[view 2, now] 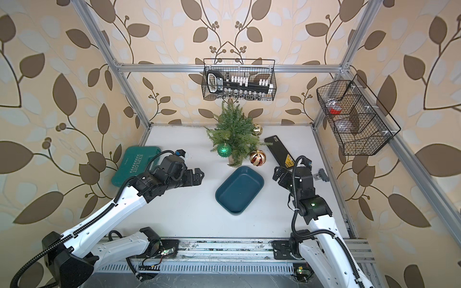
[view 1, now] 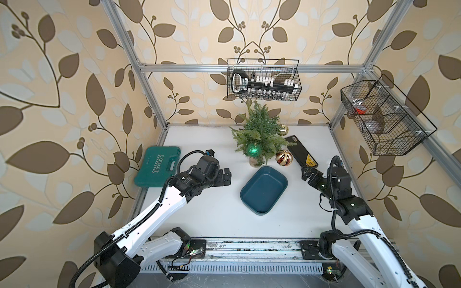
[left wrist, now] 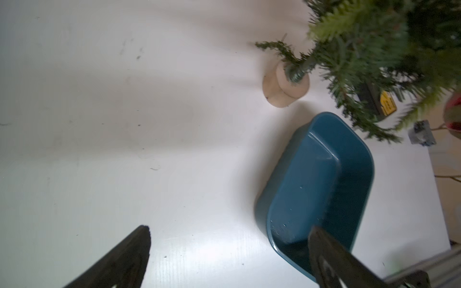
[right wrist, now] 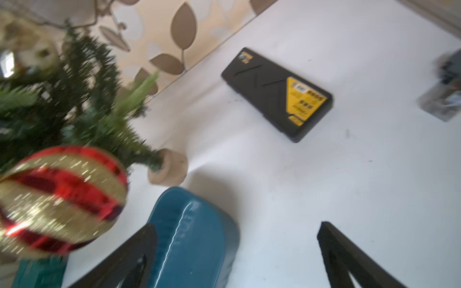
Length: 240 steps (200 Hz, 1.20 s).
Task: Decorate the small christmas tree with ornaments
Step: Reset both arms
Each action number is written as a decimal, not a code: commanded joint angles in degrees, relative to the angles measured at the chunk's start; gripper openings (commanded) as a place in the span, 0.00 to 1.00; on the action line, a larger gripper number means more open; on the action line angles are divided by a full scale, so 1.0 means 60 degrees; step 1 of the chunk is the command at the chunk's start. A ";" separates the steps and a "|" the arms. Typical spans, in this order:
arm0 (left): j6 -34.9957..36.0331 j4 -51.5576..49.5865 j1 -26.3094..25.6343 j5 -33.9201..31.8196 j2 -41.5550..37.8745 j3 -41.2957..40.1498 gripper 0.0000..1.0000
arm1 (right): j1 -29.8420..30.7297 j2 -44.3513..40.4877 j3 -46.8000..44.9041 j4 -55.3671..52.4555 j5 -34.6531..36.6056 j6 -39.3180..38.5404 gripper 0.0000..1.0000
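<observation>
Toward the table's far edge I count one small christmas tree (view 1: pixel 259 129), upright, with three ornaments at its branches: green ball (view 1: pixel 253 149), gold ball (view 1: pixel 283 129), red-and-gold ball (view 1: pixel 284 157). One blue tray (view 1: pixel 249 192) lies near its base. My left gripper (view 1: pixel 225 174) and right gripper (view 1: pixel 307 172) both gape wide, holding nothing.

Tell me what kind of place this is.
Likely a robot lab cell dressed as a room: an aluminium frame edges leaf-wallpapered walls, and the left arm and right arm sit on a rail at a white table.

Blurred red-and-gold ball (right wrist: pixel 59 199), gold ball (view 1: pixel 283 129) half hidden behind tree (view 1: pixel 259 134) branches
</observation>
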 commanded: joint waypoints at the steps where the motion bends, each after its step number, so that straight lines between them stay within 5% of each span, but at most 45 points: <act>1: -0.0215 -0.0142 0.0529 -0.1506 0.0206 0.0163 0.99 | -0.0910 0.0244 -0.0010 0.0642 -0.0416 0.0216 1.00; 52: 0.0679 0.1298 0.2075 -0.2166 0.1260 -0.0068 0.99 | -0.1038 0.2272 0.0734 0.1418 0.2240 -0.0422 1.00; 83: 0.2022 0.2983 0.2504 -0.4256 0.1840 -0.0645 0.99 | -0.1046 0.2647 0.0188 0.3290 0.4018 -0.1440 1.00; 125: 0.2517 0.4944 0.4377 -0.3827 0.2997 -0.1524 0.99 | -0.1048 0.3726 -0.0823 0.6219 0.5338 -0.3141 1.00; 184: 0.3832 0.9993 0.4472 -0.3472 0.3554 -0.3874 0.99 | -0.1062 0.5180 -0.1950 0.9388 0.4470 -0.3759 1.00; 205: 0.4174 1.2140 0.4472 -0.3274 0.3924 -0.4782 0.99 | -0.1009 0.5345 -0.2498 1.0656 0.3242 -0.4404 1.00; 240: 0.4597 1.2490 0.4340 -0.2471 0.3902 -0.5008 0.99 | -0.0978 0.6488 -0.3455 1.3390 0.2557 -0.4808 1.00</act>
